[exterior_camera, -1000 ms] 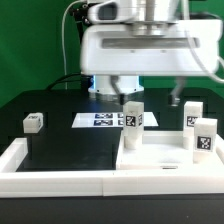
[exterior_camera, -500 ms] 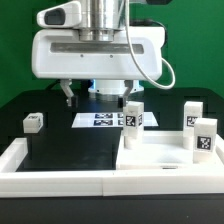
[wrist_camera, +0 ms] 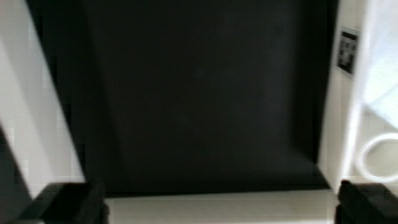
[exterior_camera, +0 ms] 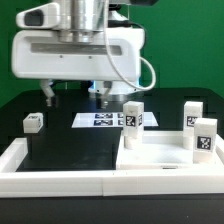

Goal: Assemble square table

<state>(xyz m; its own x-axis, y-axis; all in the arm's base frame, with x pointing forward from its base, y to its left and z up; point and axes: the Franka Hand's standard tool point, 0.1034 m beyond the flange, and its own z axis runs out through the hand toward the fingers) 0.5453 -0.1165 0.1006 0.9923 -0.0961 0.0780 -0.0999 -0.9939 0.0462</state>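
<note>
The square table's white slab (exterior_camera: 158, 160) lies at the front on the exterior view's right. Three tagged white legs stand upright on it: one at its back-left corner (exterior_camera: 133, 116) and two on its right side (exterior_camera: 193, 114) (exterior_camera: 205, 138). Another small tagged leg (exterior_camera: 33, 122) lies loose on the black table at the left. My gripper (exterior_camera: 74, 92) hangs high over the table's left-middle, between the loose leg and the slab, open and holding nothing. In the wrist view the gripper (wrist_camera: 221, 206) frames dark table and a pale band.
The marker board (exterior_camera: 100, 120) lies flat behind the slab's left corner. A long white border wall (exterior_camera: 60, 178) runs along the front and up the left side. The arm's white base (exterior_camera: 108, 90) stands at the back. A white tagged surface (wrist_camera: 349, 50) shows at the wrist view's edge.
The arm has swept to the exterior view's left, from above the slab's legs to above the table's left-middle. The jaws stayed open. No part moved.
</note>
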